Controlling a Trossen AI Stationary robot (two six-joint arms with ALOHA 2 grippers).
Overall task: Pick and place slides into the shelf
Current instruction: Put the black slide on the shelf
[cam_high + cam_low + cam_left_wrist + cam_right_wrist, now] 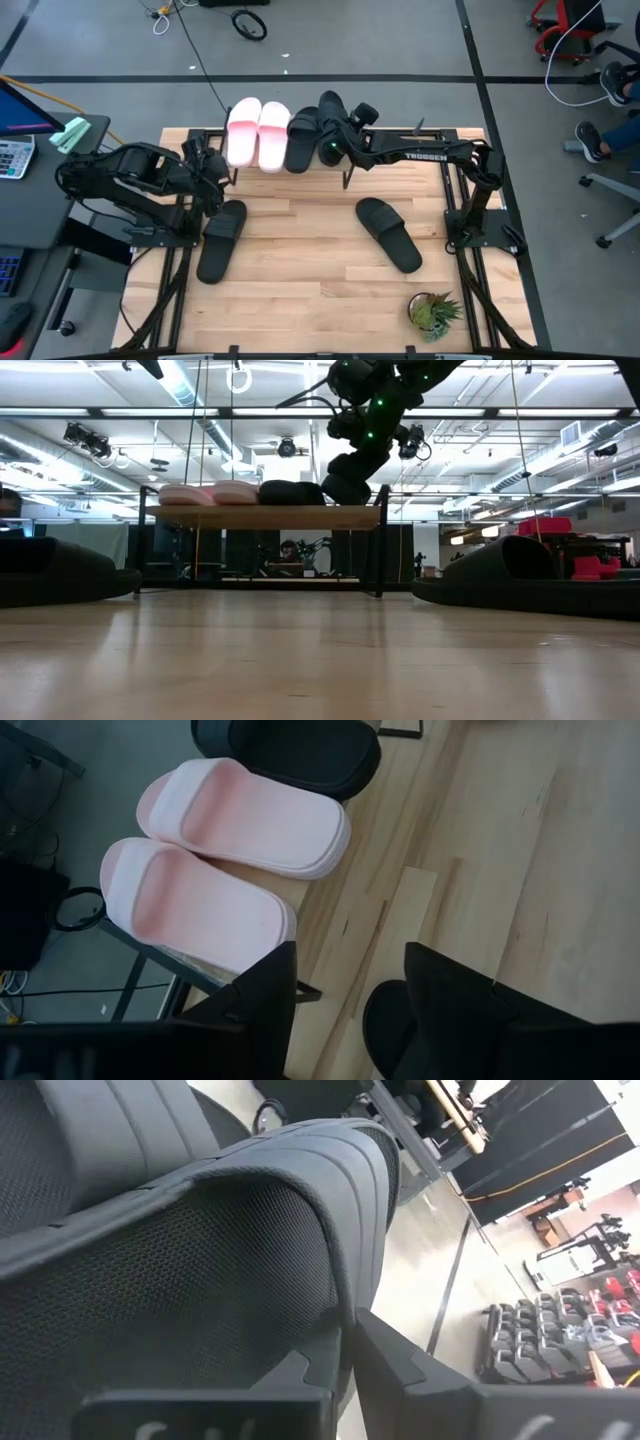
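Note:
Two pale pink slides [258, 133] and one black slide [302, 141] lie sole-down side by side on the shelf [265, 517] at the table's far edge. My right gripper [340, 140] is at the shelf's right end, shut on a fourth slide, black [333, 110]. Two more black slides lie flat on the table, one at the left [221, 240] and one right of the middle [389, 233]. My left gripper [350, 1000] is open and hovers over the far end of the left slide [385, 1030], just in front of the shelf. My right gripper pinches the black slide's wide strap at its edge [345, 1305] between its two fingers [400, 1360]; the mesh lining faces one finger and the ribbed outer side the other. In the low view the slide [345, 485] sits tilted at the shelf's right end; whether it rests on the plank I cannot tell.
A small potted plant [433, 312] stands near the table's near right corner. The shelf's thin black legs [382, 550] stand on the table. Bare wood lies between the two black slides and along the near edge.

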